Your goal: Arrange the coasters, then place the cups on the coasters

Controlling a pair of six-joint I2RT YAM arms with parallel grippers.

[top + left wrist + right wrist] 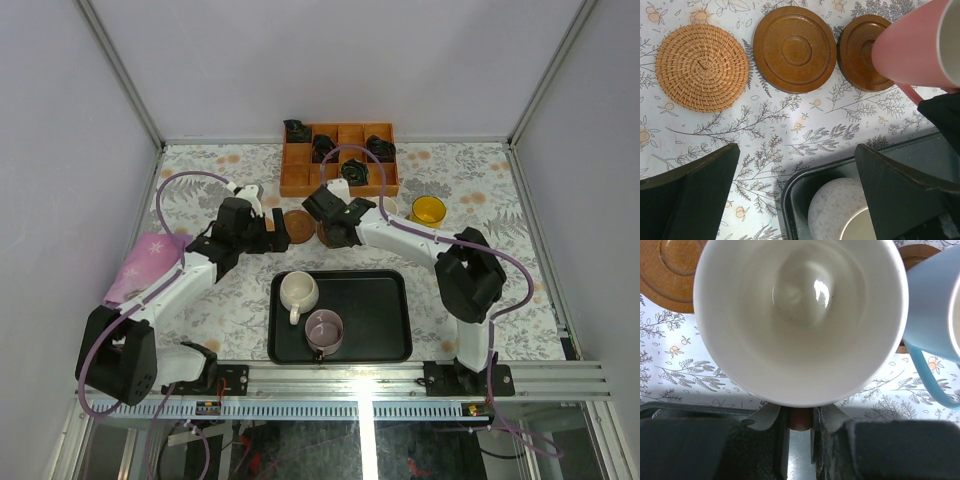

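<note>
Right fingers (766,416) are pinched narrow on the handle of the pink mug (910,50), which hangs over a wooden coaster (857,55) just behind the black tray (385,300); can't tell if it's touching. Left fingers (705,195) are spread wide, holding nothing, over the surface (790,130) behind the tray, near the woven coaster (702,67). Light blue mug (932,300) is right beside the pink one. Cream mug (298,292) and mauve mug (324,330) sit in the tray, yellow mug (428,210) past its far right corner.

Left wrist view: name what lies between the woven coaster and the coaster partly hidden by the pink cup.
One empty brown coaster sits between the woven coaster and the partly hidden coaster, seen in the left wrist view.
</note>
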